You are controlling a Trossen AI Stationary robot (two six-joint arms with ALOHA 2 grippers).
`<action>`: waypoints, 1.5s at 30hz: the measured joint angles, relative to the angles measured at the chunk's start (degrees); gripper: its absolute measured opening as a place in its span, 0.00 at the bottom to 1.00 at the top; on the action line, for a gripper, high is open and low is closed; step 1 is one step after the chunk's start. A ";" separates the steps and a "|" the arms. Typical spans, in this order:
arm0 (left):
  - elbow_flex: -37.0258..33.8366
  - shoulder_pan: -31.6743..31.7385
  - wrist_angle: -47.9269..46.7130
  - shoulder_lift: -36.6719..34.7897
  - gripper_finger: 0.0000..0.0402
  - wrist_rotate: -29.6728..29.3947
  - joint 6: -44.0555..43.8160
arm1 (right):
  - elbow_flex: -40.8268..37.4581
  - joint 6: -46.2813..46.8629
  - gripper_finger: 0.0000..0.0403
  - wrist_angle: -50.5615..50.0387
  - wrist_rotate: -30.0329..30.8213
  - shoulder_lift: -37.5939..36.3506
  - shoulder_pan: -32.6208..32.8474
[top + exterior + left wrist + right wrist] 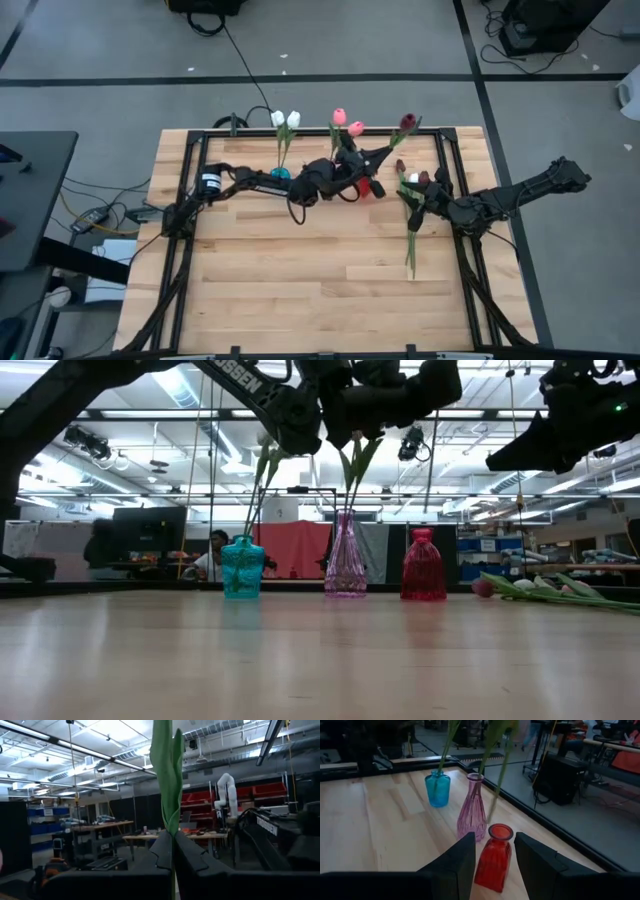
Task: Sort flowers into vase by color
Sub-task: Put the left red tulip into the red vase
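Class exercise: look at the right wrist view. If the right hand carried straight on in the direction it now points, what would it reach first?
Most likely the red vase: it sits directly between the right hand's open fingers. The pink vase stands just behind it. Depth is hard to judge, so the red vase may be slightly below the hand's line.

I see three vases in a row near the table's [300, 290] far edge: the left vase [242, 567], middle vase [346, 557] and right vase [423, 565]. Tulips stand in the left and middle ones. More flowers [411, 215] lie on the table, right of the row. My left gripper [372, 157] hangs above the vases, my right gripper [493, 865] nearer the loose flowers.
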 joint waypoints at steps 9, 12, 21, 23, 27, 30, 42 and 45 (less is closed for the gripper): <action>0.00 2.51 -2.31 0.17 0.02 2.67 -2.71 | 0.00 -0.41 0.37 0.16 -0.07 -0.02 0.00; 0.00 2.51 -2.65 0.19 0.02 2.84 -3.29 | 0.00 -0.62 0.37 0.18 -0.13 -0.02 0.00; 0.08 2.51 -3.38 1.06 0.02 2.85 -4.45 | 0.00 -0.81 0.37 1.30 -1.67 0.01 0.00; 0.07 2.52 -3.57 2.02 0.02 2.83 -5.25 | 0.00 -1.09 0.37 1.99 -2.33 -0.02 0.00; 0.24 2.51 0.20 4.27 0.02 2.74 -5.35 | 0.00 -1.23 0.37 2.25 -3.20 -0.02 0.00; 0.36 2.47 0.43 4.48 0.02 2.24 -5.00 | 0.00 -1.23 0.37 2.17 -3.19 -0.02 0.00; 0.20 1.29 -9.97 4.59 0.09 -0.42 -2.55 | 0.00 -1.23 0.37 1.63 -3.19 0.01 0.00; 0.20 0.16 -10.36 4.56 0.19 -5.46 -1.09 | 0.00 -1.23 0.37 1.52 -3.21 -0.02 0.00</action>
